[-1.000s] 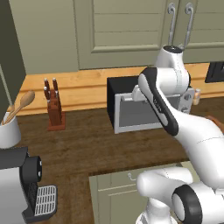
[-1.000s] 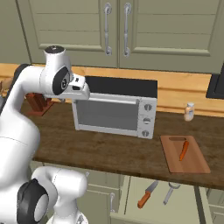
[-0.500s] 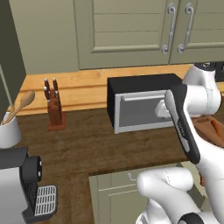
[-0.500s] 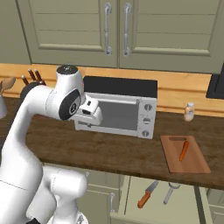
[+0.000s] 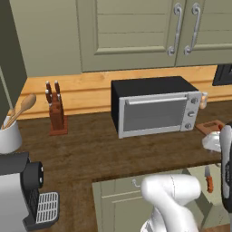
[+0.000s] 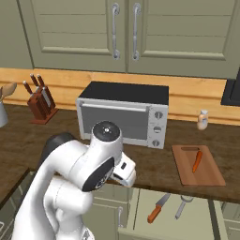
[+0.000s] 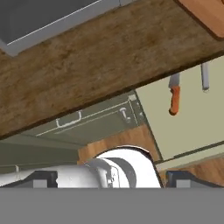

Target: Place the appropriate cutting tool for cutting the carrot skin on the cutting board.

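The silvery peeler [image 6: 182, 206] lies in an open drawer below the counter edge, beside a knife with an orange-red handle [image 6: 157, 208]. In the hand view the peeler's handle [image 7: 204, 76] shows at the right, with the knife [image 7: 174, 98] to its left. The reddish-brown cutting board [image 6: 197, 165] lies on the counter at the right and carries the small carrot [image 6: 197, 161]. My gripper [image 6: 126, 177] hangs low in front of the counter edge, left of the drawer. Its dark fingertips [image 7: 183, 178] stand wide apart, open and holding nothing.
A toaster oven [image 6: 123, 115] stands mid-counter, with a knife block [image 6: 40, 101] to its left and a small shaker [image 6: 202, 120] to its right. A coffee machine [image 5: 22, 190] and a utensil jar [image 5: 10, 131] sit at the left. Cabinets hang above.
The arm has swung from in front of the toaster oven rightward and down to just above the counter edge. The hand now looks at the open drawer.
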Available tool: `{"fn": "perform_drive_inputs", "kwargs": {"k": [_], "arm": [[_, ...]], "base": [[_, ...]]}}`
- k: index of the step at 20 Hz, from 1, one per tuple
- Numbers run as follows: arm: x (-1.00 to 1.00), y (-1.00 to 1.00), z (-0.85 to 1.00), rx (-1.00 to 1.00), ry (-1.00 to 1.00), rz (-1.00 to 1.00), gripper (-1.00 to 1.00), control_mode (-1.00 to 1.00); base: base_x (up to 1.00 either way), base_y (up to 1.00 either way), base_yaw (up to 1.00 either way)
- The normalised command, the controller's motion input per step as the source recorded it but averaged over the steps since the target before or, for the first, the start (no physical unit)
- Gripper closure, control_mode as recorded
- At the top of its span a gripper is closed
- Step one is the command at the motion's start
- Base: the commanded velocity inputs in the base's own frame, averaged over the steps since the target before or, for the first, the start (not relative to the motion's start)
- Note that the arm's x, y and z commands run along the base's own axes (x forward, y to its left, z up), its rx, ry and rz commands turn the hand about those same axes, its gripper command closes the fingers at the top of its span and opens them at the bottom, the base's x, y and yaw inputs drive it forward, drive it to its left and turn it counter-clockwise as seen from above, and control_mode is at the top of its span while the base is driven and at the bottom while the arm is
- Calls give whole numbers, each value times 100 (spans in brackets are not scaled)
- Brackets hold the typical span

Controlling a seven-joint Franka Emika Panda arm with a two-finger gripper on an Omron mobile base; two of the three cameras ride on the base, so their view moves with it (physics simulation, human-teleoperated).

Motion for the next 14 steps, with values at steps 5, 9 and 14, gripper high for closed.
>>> {"fn": "perform_drive_inputs", "kwargs": {"k": [5,9,14], "arm": [[-70,-99,-6,19,5,-12,-100,-100],[0,-100,-9,21,23,-8,-100,-100],[37,-88,-38,10,26,-1,-100,-100]], "base": [[0,0,0],[0,0,0],[0,0,0]]}}
